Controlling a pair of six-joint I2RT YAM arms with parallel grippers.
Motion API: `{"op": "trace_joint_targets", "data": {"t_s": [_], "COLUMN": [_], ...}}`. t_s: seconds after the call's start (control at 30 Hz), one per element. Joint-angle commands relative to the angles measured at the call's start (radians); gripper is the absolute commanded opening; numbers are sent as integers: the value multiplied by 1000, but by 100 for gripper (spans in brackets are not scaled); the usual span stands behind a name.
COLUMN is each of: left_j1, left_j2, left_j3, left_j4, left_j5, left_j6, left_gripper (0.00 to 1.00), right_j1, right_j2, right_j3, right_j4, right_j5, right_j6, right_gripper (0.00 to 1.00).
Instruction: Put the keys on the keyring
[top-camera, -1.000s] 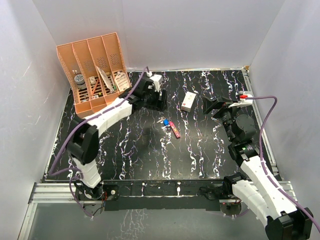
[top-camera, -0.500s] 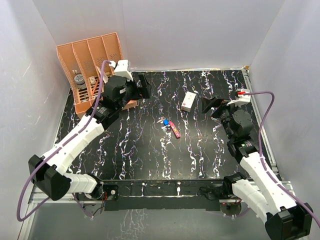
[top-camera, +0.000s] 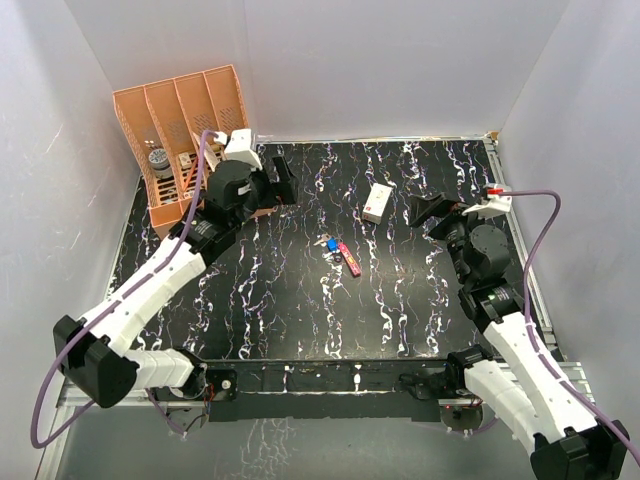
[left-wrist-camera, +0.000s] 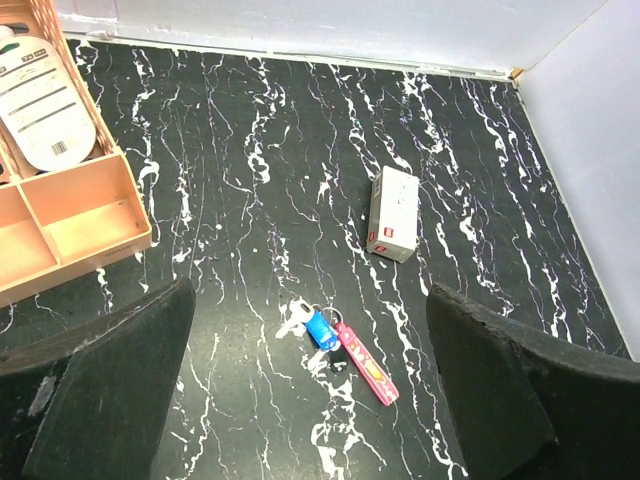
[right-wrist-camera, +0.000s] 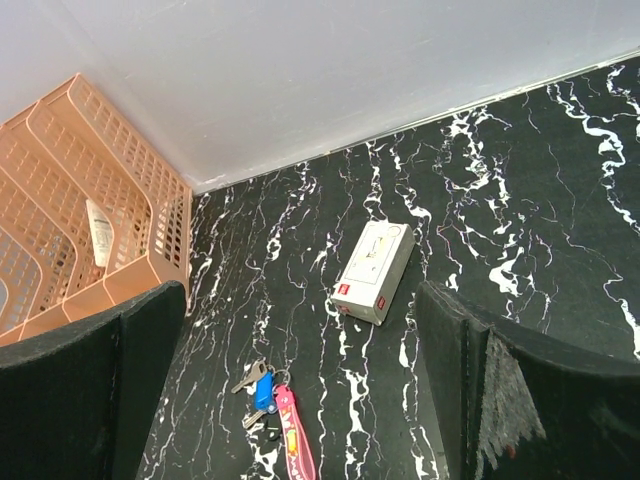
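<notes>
The keys lie bunched mid-table (top-camera: 327, 243): a blue-headed key (left-wrist-camera: 322, 329), a dark-headed key (left-wrist-camera: 341, 356) and a plain silver key (left-wrist-camera: 294, 318). The keyring's thin silver ring (left-wrist-camera: 331, 314) touches them, and its pink-red strap (left-wrist-camera: 366, 366) runs toward the near right. I cannot tell whether the keys are threaded on the ring. The bunch also shows in the right wrist view (right-wrist-camera: 263, 392). My left gripper (top-camera: 284, 180) is open and empty, high and to the far left of the keys. My right gripper (top-camera: 424, 210) is open and empty, to their right.
A white box (top-camera: 377, 202) lies beyond the keys and to their right. An orange slotted organiser (top-camera: 185, 140) with small items stands at the far left corner. White walls enclose the black marbled table (top-camera: 300, 310).
My left arm has swung back from near the table's far middle to the left, beside the organiser. My right gripper has shifted slightly. The keys and keyring have not moved.
</notes>
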Motion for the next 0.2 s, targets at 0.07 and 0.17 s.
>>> {"op": "trace_joint_targets", "data": {"t_s": [0.07, 0.17], "left_j1": [2, 3], "left_j2": [-94, -114], "left_j3": [-28, -33], "left_j4": [14, 23], "left_j5": [-32, -38], "left_j6": [3, 20], "left_gripper": [99, 99], "right_j1": [-3, -3], "right_j2": [-1, 9], "right_j3": [59, 79], "right_j4": [10, -9], "right_j5": [50, 51], "right_j6": [3, 15], "right_gripper": [98, 98]}}
